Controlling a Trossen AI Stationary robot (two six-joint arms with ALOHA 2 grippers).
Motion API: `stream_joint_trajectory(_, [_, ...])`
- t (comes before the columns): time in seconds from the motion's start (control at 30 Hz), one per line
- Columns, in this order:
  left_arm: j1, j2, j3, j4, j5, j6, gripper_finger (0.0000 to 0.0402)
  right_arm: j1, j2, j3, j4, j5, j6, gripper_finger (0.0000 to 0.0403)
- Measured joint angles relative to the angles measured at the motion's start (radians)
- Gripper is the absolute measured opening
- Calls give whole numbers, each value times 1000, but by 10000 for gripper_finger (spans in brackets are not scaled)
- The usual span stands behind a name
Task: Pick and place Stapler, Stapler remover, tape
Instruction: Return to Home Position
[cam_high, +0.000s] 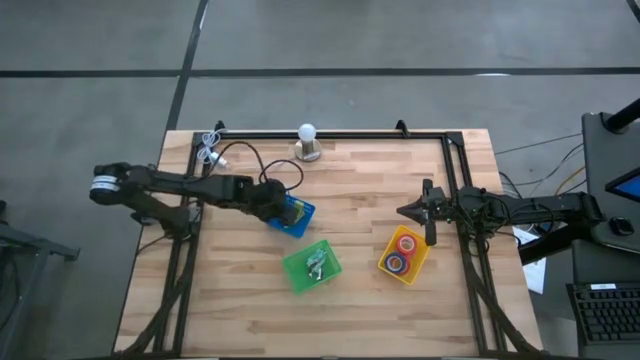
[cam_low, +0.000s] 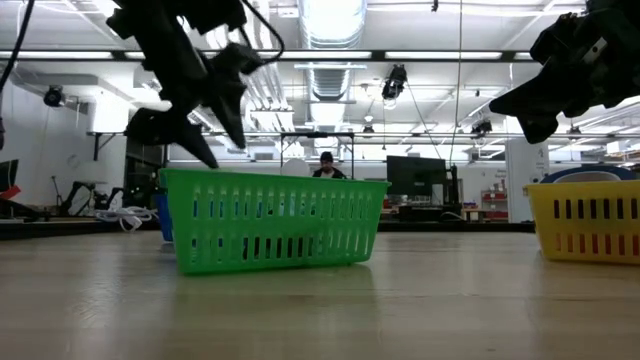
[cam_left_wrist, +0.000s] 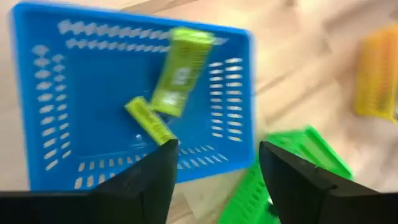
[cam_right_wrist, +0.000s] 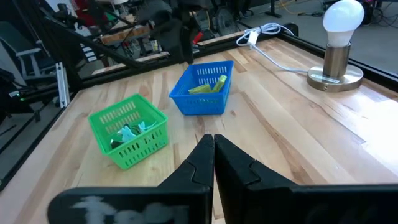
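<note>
Where the wooden table (cam_high: 350, 310) lies under the rig, two dark arms reach in from opposite sides. The left gripper (cam_left_wrist: 217, 152) hangs above the blue bin (cam_high: 305, 217), its fingers partly open with nothing between them. The right gripper (cam_right_wrist: 213, 142) hovers raised off the table near the yellow bin (cam_high: 386, 263), its fingers pressed together and holding nothing. Three plastic bins sit across the table's middle. The blue one is nearest the left arm, the green bin (cam_low: 270, 225) sits between the other two, and the yellow one is toward the right arm. A lamp (cam_right_wrist: 339, 37) with a white bulb stands at the far edge. The tape (cam_high: 407, 242) lies inside the yellow bin, a red roll and a bluish one showing side by side. Two green staple boxes (cam_left_wrist: 180, 71) lie in the blue bin, touching at an angle. Small pale things in the green bin are too small to name.
</note>
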Motion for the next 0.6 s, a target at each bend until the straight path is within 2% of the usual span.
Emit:
stream_joint_trajectory(0.1, [-10,-35,4,1,11,100,228,0,0,0,0,0,0,9])
stream_joint_trajectory(0.17, [-16,-65,1,6,12,180,207,0,0,0,0,0,0,9])
stream_joint_trajectory(0.27, [-16,-131,-16,10,11,310,141,0,0,0,0,0,0,9])
stream_joint_trajectory(0.4, [-16,-259,-60,20,-8,419,26,0,0,0,0,0,0,9])
stream_joint_trajectory(0.47, [-18,-346,-90,36,-31,441,13,0,0,0,0,0,0,9])
stream_joint_trajectory(0.6, [-16,-525,-151,7,-68,469,15,0,0,0,0,0,0,9])
